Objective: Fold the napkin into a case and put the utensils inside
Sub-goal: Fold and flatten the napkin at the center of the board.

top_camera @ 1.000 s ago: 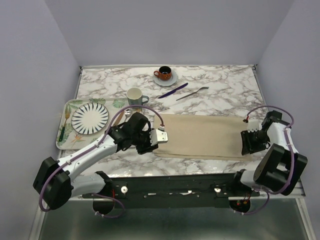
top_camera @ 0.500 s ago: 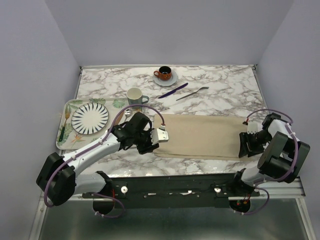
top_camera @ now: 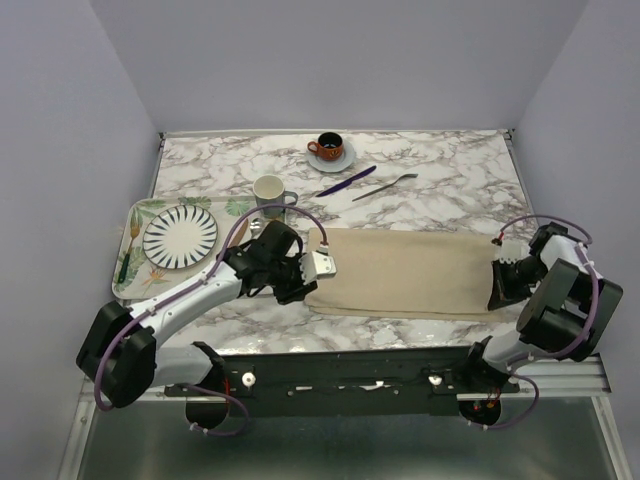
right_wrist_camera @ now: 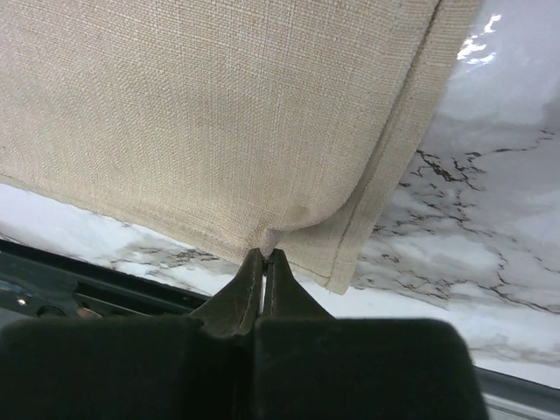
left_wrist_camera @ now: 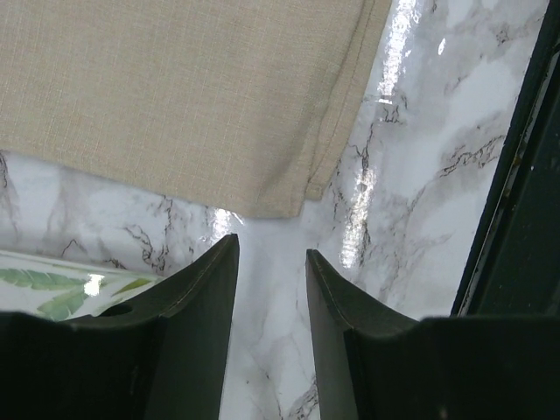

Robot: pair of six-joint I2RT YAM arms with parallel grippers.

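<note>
The beige napkin (top_camera: pixel 405 272) lies flat on the marble table (top_camera: pixel 450 190), folded to a long rectangle. My right gripper (top_camera: pixel 503 284) is at its right end. In the right wrist view that gripper (right_wrist_camera: pixel 264 255) is shut, pinching a small pucker of the top layer at the edge of the napkin (right_wrist_camera: pixel 219 114). My left gripper (top_camera: pixel 318 268) is at the left end. Its view shows this gripper (left_wrist_camera: pixel 271 249) open over bare marble, just short of the corner of the napkin (left_wrist_camera: pixel 175 87). The purple knife (top_camera: pixel 346 181) and silver fork (top_camera: pixel 384 187) lie behind the napkin.
A leaf-printed tray (top_camera: pixel 133 218) with a striped plate (top_camera: pixel 180 236) sits at the left; its edge (left_wrist_camera: pixel 52 293) shows beside my left fingers. A grey-green mug (top_camera: pixel 268 190) stands behind the left gripper. An orange cup on a saucer (top_camera: pixel 328 148) is at the back. The table's front edge (left_wrist_camera: pixel 516 175) is close.
My right gripper has closed from open onto the napkin's right end. The left gripper has barely moved and stays open.
</note>
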